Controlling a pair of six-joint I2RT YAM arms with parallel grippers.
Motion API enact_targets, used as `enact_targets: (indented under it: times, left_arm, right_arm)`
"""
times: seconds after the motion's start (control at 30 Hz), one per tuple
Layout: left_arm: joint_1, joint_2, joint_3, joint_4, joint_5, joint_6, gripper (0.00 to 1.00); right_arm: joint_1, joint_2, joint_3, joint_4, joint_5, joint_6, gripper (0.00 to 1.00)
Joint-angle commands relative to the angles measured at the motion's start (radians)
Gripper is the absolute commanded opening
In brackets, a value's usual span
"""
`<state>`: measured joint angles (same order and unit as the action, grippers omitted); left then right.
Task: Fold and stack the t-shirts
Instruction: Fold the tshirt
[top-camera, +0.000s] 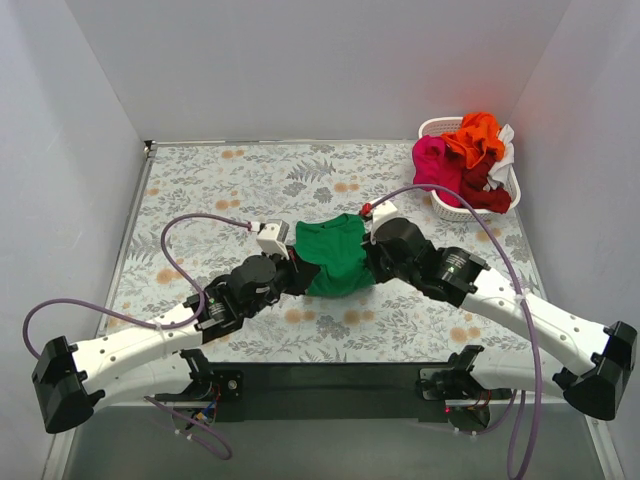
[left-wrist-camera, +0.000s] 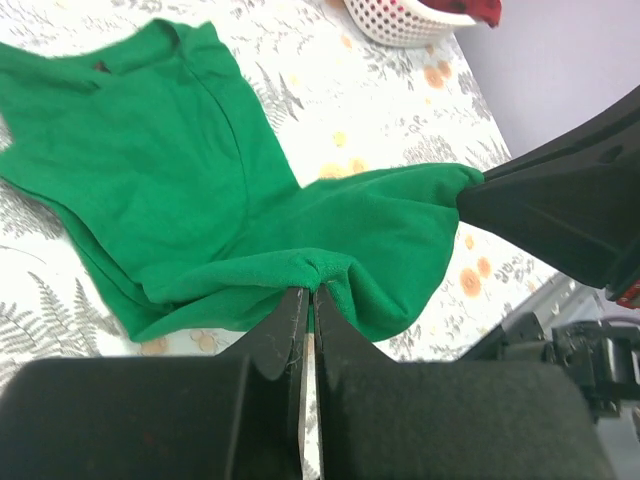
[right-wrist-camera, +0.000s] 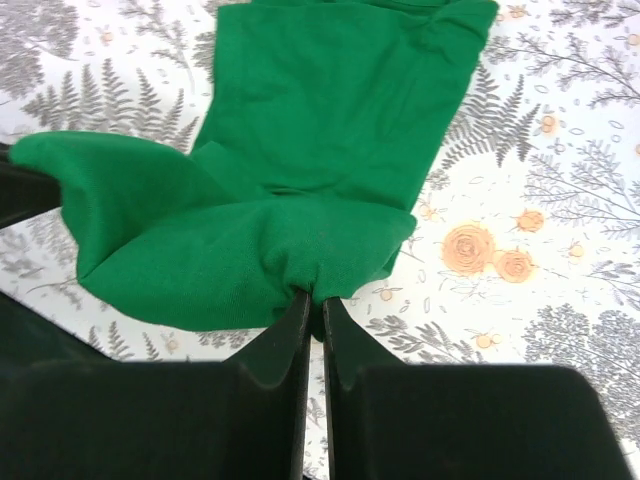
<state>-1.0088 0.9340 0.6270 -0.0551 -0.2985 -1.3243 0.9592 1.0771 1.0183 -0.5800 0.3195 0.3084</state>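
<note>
Clamping green t-shirt (top-camera: 335, 258) edge: left gripper (left-wrist-camera: 308, 292), right gripper (right-wrist-camera: 312, 298) | basket (top-camera: 434, 126) in far-right corner, well apart

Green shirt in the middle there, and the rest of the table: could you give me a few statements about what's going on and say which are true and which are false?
1. The left hand and the right hand are each shut on the green shirt. True.
2. The green shirt lies inside the basket. False: it lies on the table, out in the middle.
3. The basket holds an orange shirt, a pink shirt and a dark red shirt. True.
4. The basket stands at the table's near left corner. False: it is at the far right corner.
</note>
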Motion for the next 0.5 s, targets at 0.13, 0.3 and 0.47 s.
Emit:
enact_targets:
  times: [0.13, 0.3, 0.47]
  left_arm:
    - [0.082, 0.040, 0.031, 0.107, -0.054, 0.059, 0.00]
    - [0.194, 0.080, 0.019, 0.167, 0.031, 0.059, 0.00]
    - [0.240, 0.147, 0.019, 0.208, 0.065, 0.069, 0.00]
  right_arm:
    - [-0.095, 0.075, 0.057, 0.077, 0.021, -0.061, 0.01]
    - [-0.181, 0.124, 0.066, 0.127, -0.048, -0.089, 0.01]
    - [-0.229, 0.185, 0.095, 0.176, -0.095, -0.126, 0.01]
